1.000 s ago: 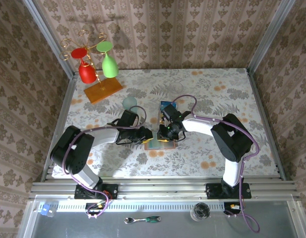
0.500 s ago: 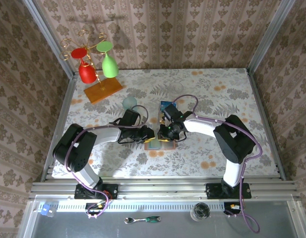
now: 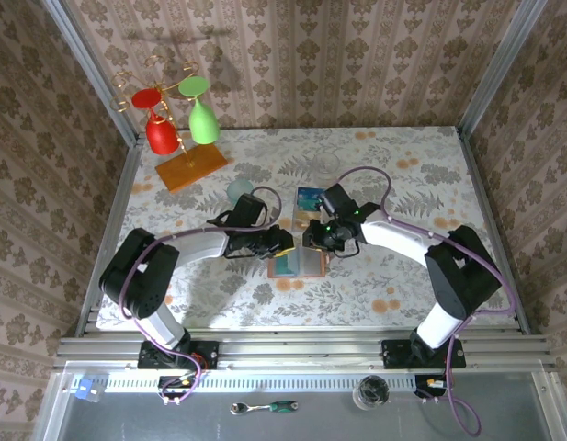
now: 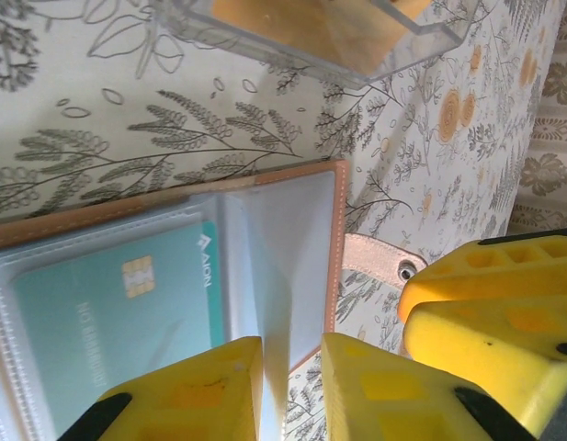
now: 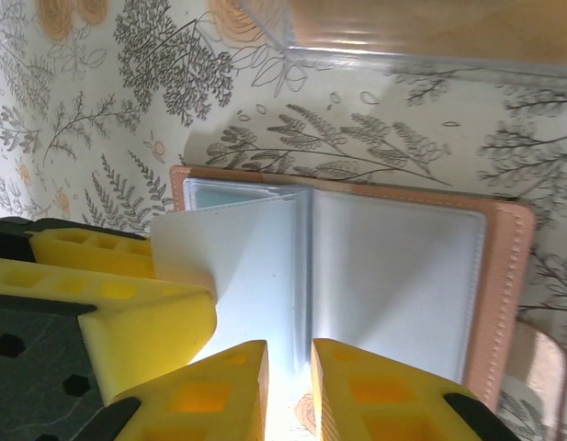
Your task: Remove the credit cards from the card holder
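The brown card holder lies open on the table, its clear inner sleeves fanned out. A teal credit card sits inside one sleeve of the card holder. My left gripper straddles an upright clear sleeve page; its jaws are narrow, with a gap still showing beside the page. My right gripper hangs over the holder from the other side. Its jaws stand slightly apart around the sleeves' fold. The two grippers nearly touch above the holder's far edge.
A clear plastic box with a blue card and something orange-tan inside stands just beyond the holder. A turquoise glass stands to its left. A wooden rack base with red and green glasses stands at the back left.
Both grippers have shifted right and slightly away from the table's near edge, uncovering more of the holder. The left jaws have narrowed a little around the sleeve page.
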You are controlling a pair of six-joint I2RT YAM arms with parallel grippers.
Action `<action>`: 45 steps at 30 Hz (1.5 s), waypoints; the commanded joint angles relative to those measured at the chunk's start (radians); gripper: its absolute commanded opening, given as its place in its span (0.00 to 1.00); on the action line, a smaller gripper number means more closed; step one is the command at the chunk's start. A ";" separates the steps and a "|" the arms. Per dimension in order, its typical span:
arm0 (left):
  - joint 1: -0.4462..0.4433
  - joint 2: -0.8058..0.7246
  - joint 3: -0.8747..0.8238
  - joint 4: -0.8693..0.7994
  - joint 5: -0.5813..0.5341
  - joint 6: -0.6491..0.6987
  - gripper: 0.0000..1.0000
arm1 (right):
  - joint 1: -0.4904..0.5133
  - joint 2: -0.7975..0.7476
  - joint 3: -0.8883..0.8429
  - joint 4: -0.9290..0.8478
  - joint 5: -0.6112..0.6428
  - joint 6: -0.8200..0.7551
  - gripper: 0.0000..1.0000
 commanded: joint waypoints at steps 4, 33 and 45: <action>-0.035 0.065 0.074 -0.040 0.020 0.008 0.22 | -0.030 -0.081 -0.051 -0.004 0.029 -0.019 0.20; -0.067 0.165 0.245 -0.119 0.034 0.040 0.32 | -0.082 -0.138 -0.099 0.010 -0.002 -0.015 0.20; -0.004 0.080 0.145 -0.100 0.025 0.049 0.29 | -0.073 -0.075 -0.073 0.054 -0.060 0.022 0.20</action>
